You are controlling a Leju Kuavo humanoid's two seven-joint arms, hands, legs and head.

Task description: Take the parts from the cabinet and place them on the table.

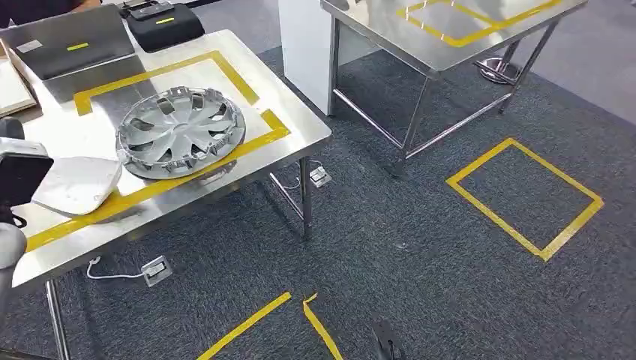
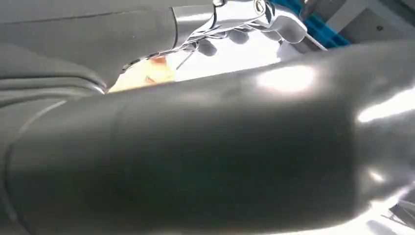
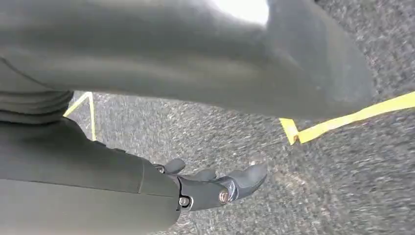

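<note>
A white curved panel [image 1: 77, 184] lies at the near left of the steel table [image 1: 300, 133], across the yellow tape line. My left hand [image 1: 19, 174] is at the panel's left edge and is open. In the left wrist view the thick thumb [image 2: 195, 147] lies on the near side, and the fingers [image 2: 240, 35] rest on a bright white surface. A silver hubcap [image 1: 181, 131] sits inside the taped rectangle, just right of the panel. My right hand [image 3: 215, 188] hangs over the carpet with its fingers stretched out and nothing in them. Its dark tip [image 1: 384, 341] shows low in the head view.
A grey case [image 1: 71, 41] and a black case [image 1: 163, 26] stand at the table's far end. A second steel table [image 1: 450, 34] and a white cabinet side [image 1: 304, 45] are beyond. Yellow tape squares [image 1: 525, 195] and floor sockets [image 1: 156, 270] mark the carpet.
</note>
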